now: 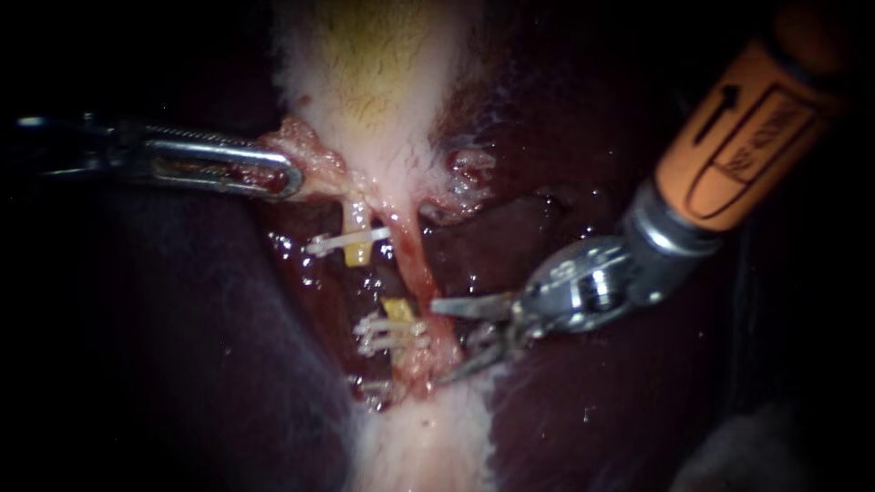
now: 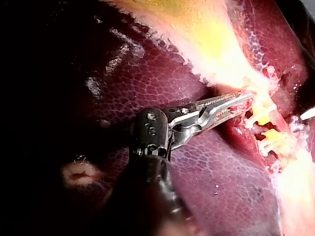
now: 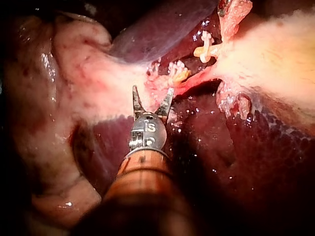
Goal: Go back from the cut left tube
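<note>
The left tube is cut. Its upper yellow stump (image 1: 357, 248) carries a white clip (image 1: 346, 241). Its lower stump (image 1: 397, 310) carries white clips (image 1: 390, 335). Beside it the pink right tube (image 1: 415, 264) runs whole down from the pale gallbladder (image 1: 374, 82). My right instrument (image 1: 439, 342) has an orange shaft, and its two blades stand open just right of the lower stump, holding nothing. They also show open in the right wrist view (image 3: 152, 91), short of the clips (image 3: 177, 73). My left instrument (image 1: 273, 173) is shut on the gallbladder's ragged edge (image 2: 246, 98) and holds it to the left.
Dark red liver (image 1: 182, 364) lies on both sides of the tubes, wet and glistening (image 1: 565, 237). A band of pale tissue (image 1: 428, 446) continues below the lower clips. In the right wrist view, pale folded tissue (image 3: 74, 98) lies beside the shaft.
</note>
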`<act>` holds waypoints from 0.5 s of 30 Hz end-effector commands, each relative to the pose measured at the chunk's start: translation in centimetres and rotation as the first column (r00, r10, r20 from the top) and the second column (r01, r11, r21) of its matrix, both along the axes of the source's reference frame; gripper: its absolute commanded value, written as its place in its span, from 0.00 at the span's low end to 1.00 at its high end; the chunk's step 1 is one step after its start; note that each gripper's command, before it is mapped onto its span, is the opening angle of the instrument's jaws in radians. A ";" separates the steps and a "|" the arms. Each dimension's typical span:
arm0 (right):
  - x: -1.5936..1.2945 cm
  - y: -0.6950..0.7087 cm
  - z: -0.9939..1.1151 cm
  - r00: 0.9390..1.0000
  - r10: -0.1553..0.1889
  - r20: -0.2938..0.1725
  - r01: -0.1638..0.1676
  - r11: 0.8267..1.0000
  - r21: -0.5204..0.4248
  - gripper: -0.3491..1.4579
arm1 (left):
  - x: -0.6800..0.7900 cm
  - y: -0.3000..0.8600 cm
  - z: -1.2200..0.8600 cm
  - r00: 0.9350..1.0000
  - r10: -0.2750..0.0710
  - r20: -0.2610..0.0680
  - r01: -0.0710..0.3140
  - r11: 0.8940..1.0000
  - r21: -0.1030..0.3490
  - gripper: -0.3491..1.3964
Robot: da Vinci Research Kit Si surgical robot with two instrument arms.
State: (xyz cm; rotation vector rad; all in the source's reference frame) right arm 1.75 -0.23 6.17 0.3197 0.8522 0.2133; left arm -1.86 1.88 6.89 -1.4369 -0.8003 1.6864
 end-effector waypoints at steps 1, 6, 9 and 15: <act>-0.07 0.04 -0.04 1.000 0.003 0.005 -0.003 1.000 -0.009 0.99 | 0.00 0.00 0.00 1.000 -0.001 0.000 0.001 1.000 0.000 0.00; -0.39 0.21 -0.16 0.999 0.020 0.028 -0.018 0.998 -0.055 0.99 | 0.00 0.00 0.00 1.000 -0.001 0.000 0.001 1.000 0.000 0.00; -0.50 0.28 -0.18 0.999 0.028 0.039 -0.025 0.997 -0.067 0.99 | 0.00 0.00 0.01 1.000 -0.001 0.000 0.001 1.000 -0.001 0.00; -0.56 0.32 -0.17 0.999 0.028 0.044 -0.025 0.997 -0.074 0.99 | -0.01 0.00 0.03 1.000 -0.001 -0.001 0.001 1.000 -0.001 0.00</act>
